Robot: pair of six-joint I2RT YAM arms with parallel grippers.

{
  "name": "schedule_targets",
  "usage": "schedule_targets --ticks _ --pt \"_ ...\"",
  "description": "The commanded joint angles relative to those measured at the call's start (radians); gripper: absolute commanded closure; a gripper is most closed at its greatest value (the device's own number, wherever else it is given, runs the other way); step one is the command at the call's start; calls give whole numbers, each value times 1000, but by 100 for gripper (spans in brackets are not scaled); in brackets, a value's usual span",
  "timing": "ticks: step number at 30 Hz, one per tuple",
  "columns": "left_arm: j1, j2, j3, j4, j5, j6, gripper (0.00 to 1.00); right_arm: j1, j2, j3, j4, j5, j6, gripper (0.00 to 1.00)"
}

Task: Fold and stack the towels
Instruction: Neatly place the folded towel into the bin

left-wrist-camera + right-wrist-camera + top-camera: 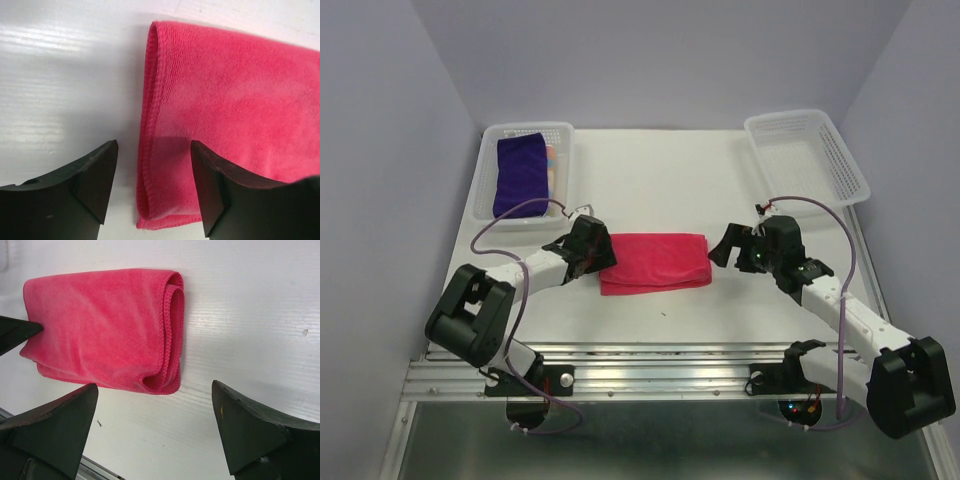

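A hot pink towel [655, 262] lies folded flat in the middle of the table, also seen in the left wrist view [240, 95] and the right wrist view [100, 325]. My left gripper [603, 252] is at its left end, open, its jaws straddling the towel's edge [154, 150] without pinching it. Just off the towel's right end, my right gripper [720, 245] stands wide open with only bare table between its fingers [154, 387]. A deep purple towel [518, 172] lies folded in the left basket, with a bit of a striped towel [552, 165] showing beside it.
The white perforated basket [485, 190] holding the towels stands at the back left. A second white basket [807, 155] stands at the back right with nothing in it. A metal rail [650, 365] runs along the table's near edge.
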Motion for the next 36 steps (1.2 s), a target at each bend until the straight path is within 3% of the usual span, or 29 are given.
schedule_targets --ticks 1,7,8,9,12,16,20,25,30,33,36 --pt "-18 90 50 -94 -82 10 37 8 -2 13 22 32 -14 0" --pt "-93 169 115 -160 -156 1 44 8 -2 10 21 27 -28 0" --pt "-107 195 135 -183 -173 -8 54 7 -3 10 18 26 -29 0" --pt "-107 205 136 -195 -182 -14 54 7 -5 8 18 26 -31 0" --pt "-127 232 160 -224 -207 -30 68 7 -9 8 9 29 -37 0" --pt "-132 245 175 -231 -227 -22 100 5 -18 8 4 30 -49 0" --pt "-132 234 229 -273 -321 48 100 7 -32 5 5 32 -60 0" --pt "-132 154 327 -393 -590 197 100 7 -43 7 9 29 -68 0" --pt "-130 21 329 -277 -607 476 100 7 -32 7 16 6 -74 0" --pt "-129 -19 312 -240 -790 582 100 7 -22 20 13 -7 -78 0" --pt "-115 -105 208 -78 -849 864 100 7 -18 25 21 -36 -80 0"
